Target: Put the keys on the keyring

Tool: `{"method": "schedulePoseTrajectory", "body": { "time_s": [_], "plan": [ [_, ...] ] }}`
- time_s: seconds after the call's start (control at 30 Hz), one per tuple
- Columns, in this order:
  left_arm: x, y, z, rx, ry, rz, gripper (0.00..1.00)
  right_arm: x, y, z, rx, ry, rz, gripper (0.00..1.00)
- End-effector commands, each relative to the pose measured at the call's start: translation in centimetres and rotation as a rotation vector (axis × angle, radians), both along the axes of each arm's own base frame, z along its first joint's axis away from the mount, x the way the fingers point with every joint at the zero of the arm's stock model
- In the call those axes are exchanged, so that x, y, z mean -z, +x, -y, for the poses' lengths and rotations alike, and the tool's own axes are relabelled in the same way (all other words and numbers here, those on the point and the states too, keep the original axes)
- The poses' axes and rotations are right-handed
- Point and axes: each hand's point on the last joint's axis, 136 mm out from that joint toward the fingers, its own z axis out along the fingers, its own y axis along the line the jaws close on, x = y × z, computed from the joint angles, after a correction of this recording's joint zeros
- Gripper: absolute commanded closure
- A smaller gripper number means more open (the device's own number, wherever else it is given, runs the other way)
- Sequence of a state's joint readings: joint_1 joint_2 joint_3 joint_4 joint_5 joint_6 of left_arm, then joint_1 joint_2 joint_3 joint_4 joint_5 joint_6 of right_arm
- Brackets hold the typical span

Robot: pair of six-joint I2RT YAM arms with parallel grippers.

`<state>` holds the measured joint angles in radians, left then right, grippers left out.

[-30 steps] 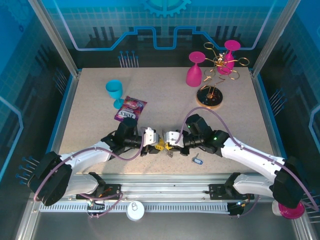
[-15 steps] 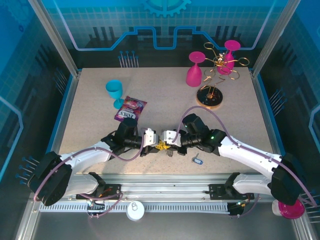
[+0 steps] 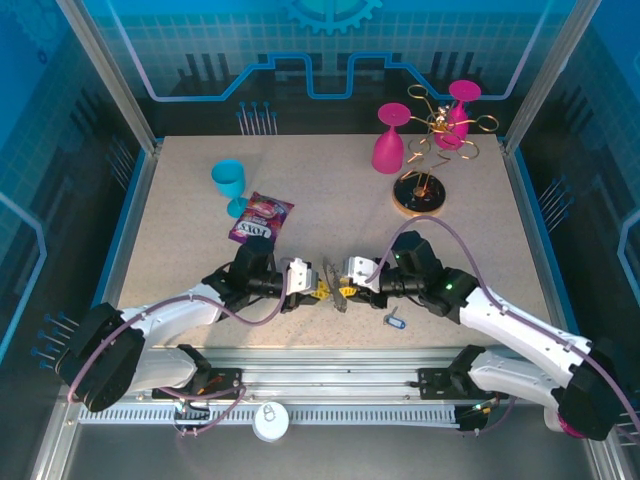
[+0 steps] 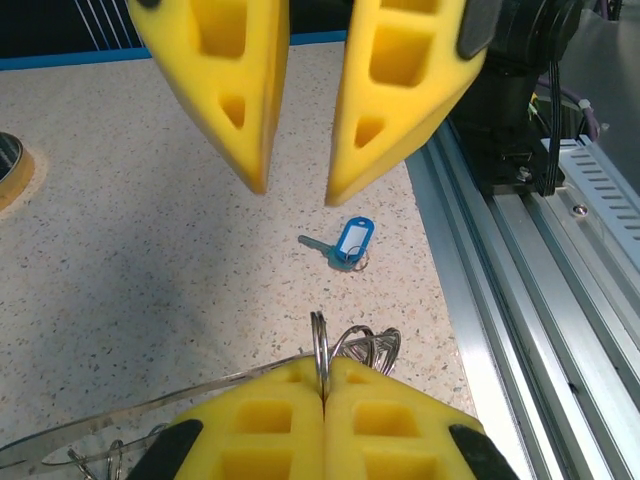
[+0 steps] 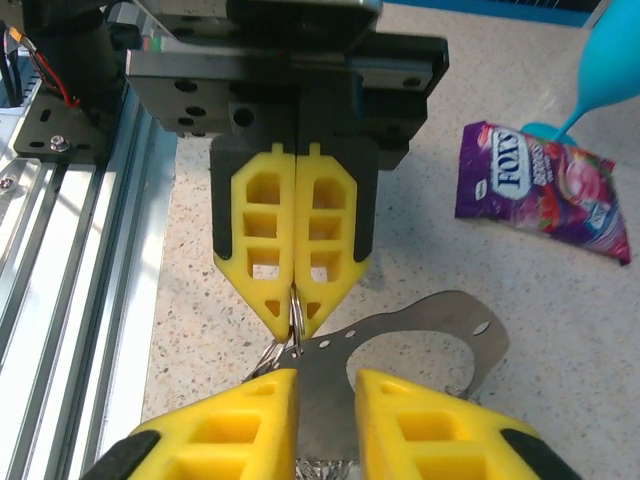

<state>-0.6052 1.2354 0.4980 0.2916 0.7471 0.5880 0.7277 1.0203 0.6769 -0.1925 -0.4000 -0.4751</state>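
The left end effector (image 4: pixel 322 370) pinched the keyring (image 4: pixel 318 338) steady, so the spread right end effector (image 4: pixel 297 190) would best grasp the blue key (image 3: pixel 393 321) at 4 o'clock.

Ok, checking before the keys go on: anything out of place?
The blue-tagged key lies alone by the table's front edge, apart from the keyring pinched in the left gripper. A pink goblet stands upside down beside the gold rack.

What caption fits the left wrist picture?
Left gripper pinches a thin silvery metal ring; blue-tagged metal key lies on speckled table.
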Motion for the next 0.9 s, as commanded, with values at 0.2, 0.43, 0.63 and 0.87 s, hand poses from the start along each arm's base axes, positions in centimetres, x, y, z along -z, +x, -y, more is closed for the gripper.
{"method": "schedulePoseTrajectory", "body": {
  "time_s": [0.2, 0.43, 0.63, 0.87],
  "plan": [
    [-1.4, -1.1, 0.3, 0.083, -0.066, 0.079, 1.00, 0.2, -0.8, -2.1, -0.106, 0.021, 0.012, 0.82],
    [-1.4, -1.1, 0.3, 0.081, -0.067, 0.081, 1.00, 0.7, -1.1, -2.5, -0.137, 0.011, 0.000, 0.82],
    [-1.5, -1.3, 0.3, 0.088, -0.073, 0.080, 1.00, 1.1, -0.9, -2.8, -0.138, 0.006, 0.002, 0.84],
    [-1.7, -1.4, 0.3, 0.096, -0.081, 0.077, 1.00, 0.9, -0.7, -3.6, -0.152, 0.021, 0.002, 0.92]
  ]
}}
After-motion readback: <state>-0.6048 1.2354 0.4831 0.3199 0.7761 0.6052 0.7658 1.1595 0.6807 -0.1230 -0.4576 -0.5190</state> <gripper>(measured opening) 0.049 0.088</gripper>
